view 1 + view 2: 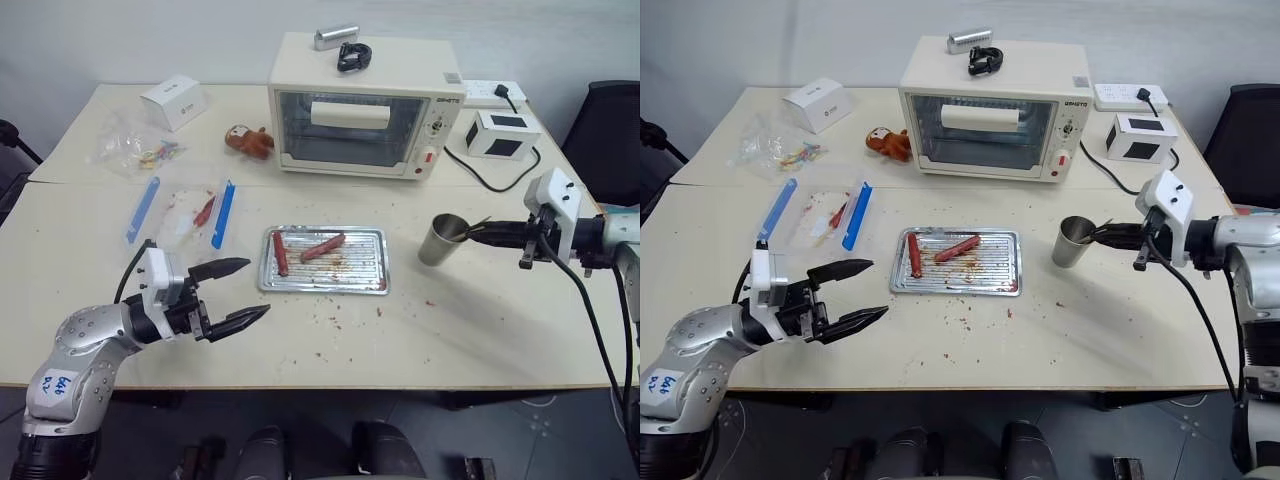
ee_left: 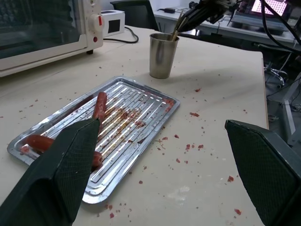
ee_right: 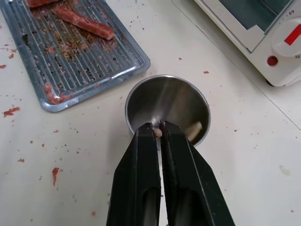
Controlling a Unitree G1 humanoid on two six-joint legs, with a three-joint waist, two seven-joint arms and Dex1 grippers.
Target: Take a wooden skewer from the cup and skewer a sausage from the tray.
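The steel cup [image 1: 443, 238] stands on the table right of the tray [image 1: 365, 262]. My right gripper [image 3: 159, 126] is over the cup's near rim, shut on the top end of a wooden skewer [image 3: 158, 133] whose length runs down into the cup. A second skewer end [image 3: 194, 129] leans against the cup's wall. In the tray a brownish-red sausage [image 1: 323, 246] lies slantwise, with a redder one [image 1: 281, 253] at its left end. My left gripper [image 1: 258, 287] hovers open near the table's front, left of the tray, holding nothing.
A toaster oven [image 1: 365, 105] stands behind the tray. A clear plastic box with blue clips [image 1: 180, 210] lies left of the tray, with a red sausage in it. A toy monkey [image 1: 250, 140], a plastic bag [image 1: 135, 150] and white boxes sit at the back. Red crumbs dot the table.
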